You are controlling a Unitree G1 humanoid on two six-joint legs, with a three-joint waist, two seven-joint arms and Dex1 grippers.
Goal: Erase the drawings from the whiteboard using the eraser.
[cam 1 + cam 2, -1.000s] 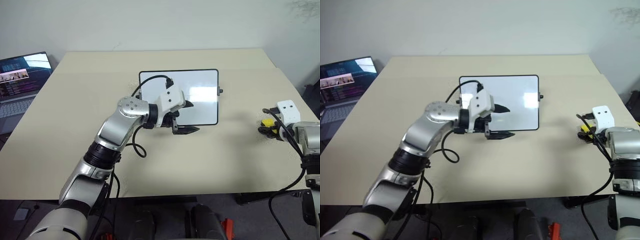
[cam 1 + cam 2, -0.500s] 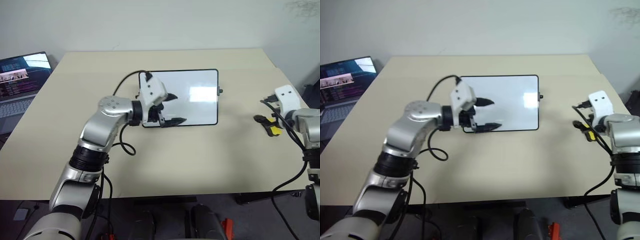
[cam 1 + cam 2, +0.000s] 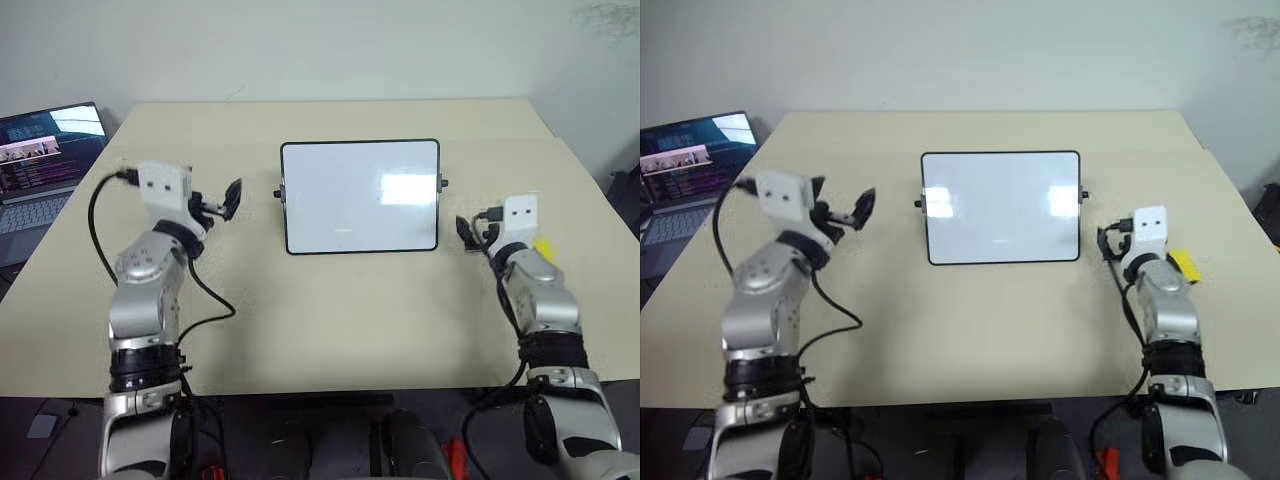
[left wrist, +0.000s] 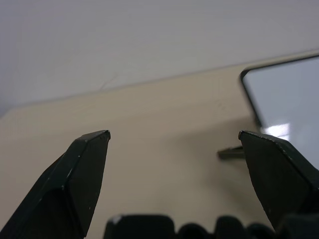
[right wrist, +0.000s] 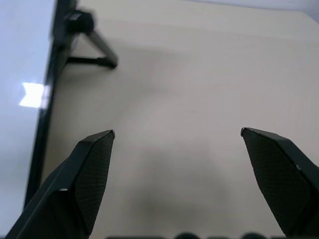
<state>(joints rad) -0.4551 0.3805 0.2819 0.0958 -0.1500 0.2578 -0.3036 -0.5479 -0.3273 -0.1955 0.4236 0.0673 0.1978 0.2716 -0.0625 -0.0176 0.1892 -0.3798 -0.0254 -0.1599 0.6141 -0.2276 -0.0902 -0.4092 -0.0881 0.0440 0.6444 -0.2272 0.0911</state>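
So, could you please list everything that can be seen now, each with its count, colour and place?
Rectangular glossy whiteboard with thin black frame: one, white, table centre, between the grippers; no red marks visible on it.
Small yellow block eraser: one, yellow, on the table just right of the right gripper's wrist, partly hidden.
Open laptop: one, grey with lit screen, beyond the table's left edge.
Wide flat table: one, beige, under everything.
Left gripper: one, black fingers, open, empty, left of the whiteboard.
Right gripper: one, black fingers, open, empty, right of the whiteboard.
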